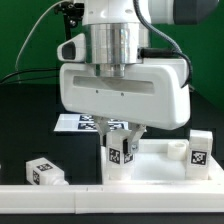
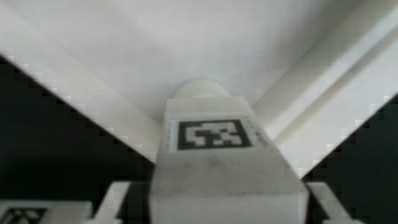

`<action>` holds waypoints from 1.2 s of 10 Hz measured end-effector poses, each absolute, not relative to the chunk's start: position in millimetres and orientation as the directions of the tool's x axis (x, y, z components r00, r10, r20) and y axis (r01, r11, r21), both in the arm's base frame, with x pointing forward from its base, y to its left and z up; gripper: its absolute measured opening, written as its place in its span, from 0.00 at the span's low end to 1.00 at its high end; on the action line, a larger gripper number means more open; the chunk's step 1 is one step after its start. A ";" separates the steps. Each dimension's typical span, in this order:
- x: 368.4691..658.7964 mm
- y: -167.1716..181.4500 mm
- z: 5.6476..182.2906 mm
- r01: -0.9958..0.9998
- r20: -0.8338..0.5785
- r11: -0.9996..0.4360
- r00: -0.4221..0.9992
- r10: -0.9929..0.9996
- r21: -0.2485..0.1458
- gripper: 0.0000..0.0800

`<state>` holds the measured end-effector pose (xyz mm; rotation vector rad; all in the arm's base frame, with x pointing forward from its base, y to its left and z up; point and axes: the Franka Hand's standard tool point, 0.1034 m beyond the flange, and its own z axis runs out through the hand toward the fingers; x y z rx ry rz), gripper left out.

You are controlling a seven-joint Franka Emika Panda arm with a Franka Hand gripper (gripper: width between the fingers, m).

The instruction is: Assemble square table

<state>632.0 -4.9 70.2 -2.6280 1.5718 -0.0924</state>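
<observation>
Over the white slab [image 1: 165, 166], the gripper [image 1: 121, 138] seemingly clamps a tagged leg [image 2: 214, 150].

From the exterior view, you lose the top of the short white blocky plastic leg [image 1: 118, 155] behind the white gripper [image 1: 120, 138], which also covers part of the thin flat white marker board [image 1: 78, 123]. In the wrist view the leg's tag [image 2: 214, 135] is blurred, and the picture's edge cuts off the fingers [image 2: 118, 203].
</observation>
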 end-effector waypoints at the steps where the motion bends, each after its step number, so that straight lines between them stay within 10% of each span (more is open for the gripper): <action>1: 633.0 -6.5 70.4 -0.951 -0.026 -0.291 0.295 -0.955 -0.106 0.36; 4: 634.2 -4.5 69.0 -0.972 -0.113 0.219 -0.209 -0.971 -0.089 0.36; 8: 634.0 -4.6 68.3 -0.939 -0.122 0.336 -0.326 -0.937 -0.074 0.36; 11: 636.5 2.2 86.6 -0.948 -0.138 0.304 -0.290 -0.947 -0.095 0.78; 12: 633.5 10.0 102.9 -0.951 -0.159 0.296 -0.281 -0.947 -0.085 0.78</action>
